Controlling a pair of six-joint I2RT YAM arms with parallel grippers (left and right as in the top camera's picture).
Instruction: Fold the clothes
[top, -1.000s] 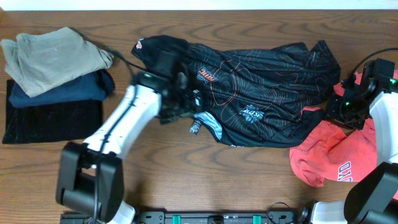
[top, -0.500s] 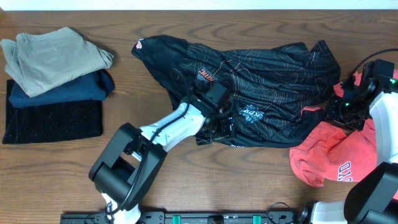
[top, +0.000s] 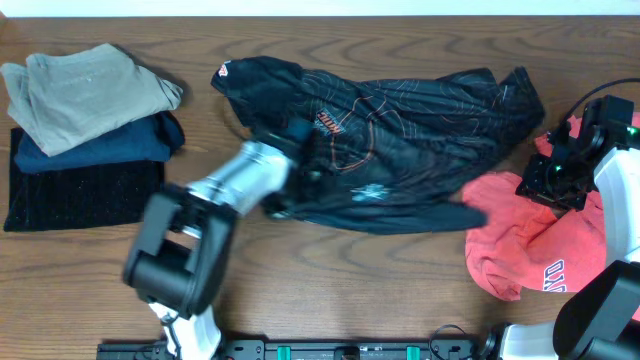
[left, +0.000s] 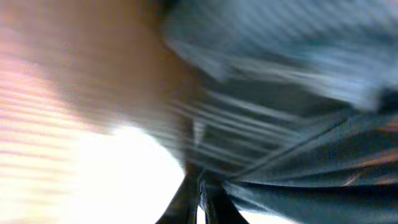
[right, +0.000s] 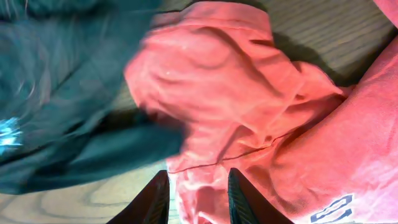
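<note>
The black jersey (top: 420, 120) with thin orange lines lies crumpled across the middle of the table. My left gripper (top: 300, 185) is at its lower left edge. The left wrist view is blurred, but it shows the left gripper (left: 200, 202) shut on a pinch of the dark fabric (left: 298, 162). A coral-red garment (top: 530, 250) is heaped at the right. My right gripper (top: 548, 185) hovers over its upper left part. In the right wrist view this gripper (right: 199, 199) stands open above the red cloth (right: 249, 106), and the jersey's edge (right: 68, 112) is to the left.
At the far left lies a stack of folded clothes: a beige piece (top: 85, 90), a navy one (top: 110, 140) and a black one (top: 85, 195). Bare wooden table (top: 330, 290) runs along the front edge.
My left gripper reached right to the jersey's lower edge, shut on it and swung back left, dragging the fabric with it. The right arm has not moved.
</note>
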